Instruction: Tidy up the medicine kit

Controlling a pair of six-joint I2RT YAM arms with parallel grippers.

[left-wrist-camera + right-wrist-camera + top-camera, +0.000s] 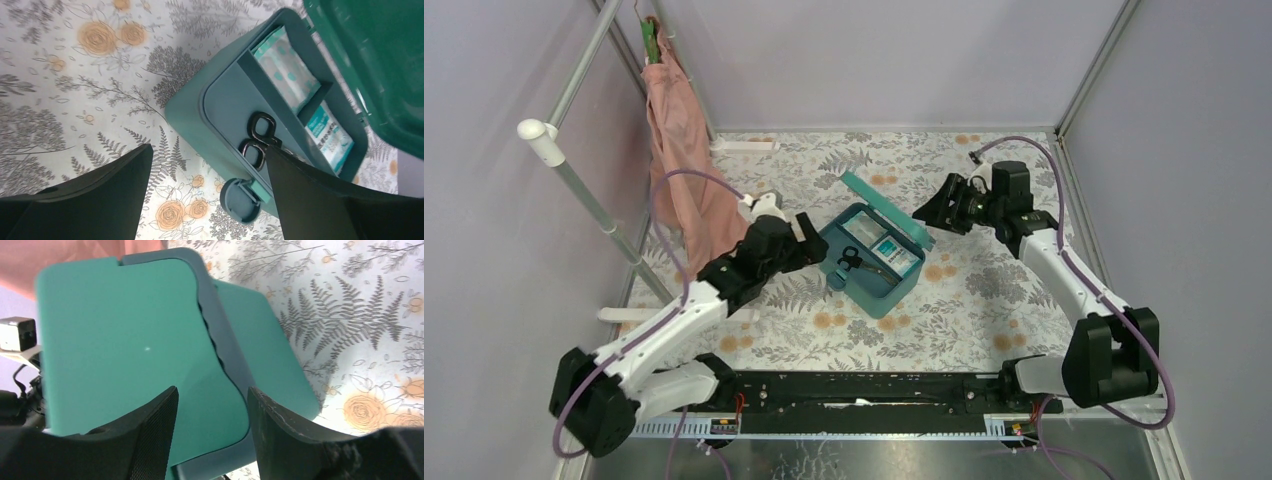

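links [659,335]: white | joints [1114,355]: black | cables [1021,138]: purple | fingers [150,440]: black, seemingly textured

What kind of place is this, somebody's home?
Most likely a robot test booth, not a home: plain walls on a metal frame enclose a floral-covered table, a left arm and right arm are bolted along its near edge, and an open medicine kit sits between them.

Scissors [260,139] blades hidden behind claw [209,149] finger [320,200]; packet [327,132] print unreadable; kit lid [380,65] cropped.
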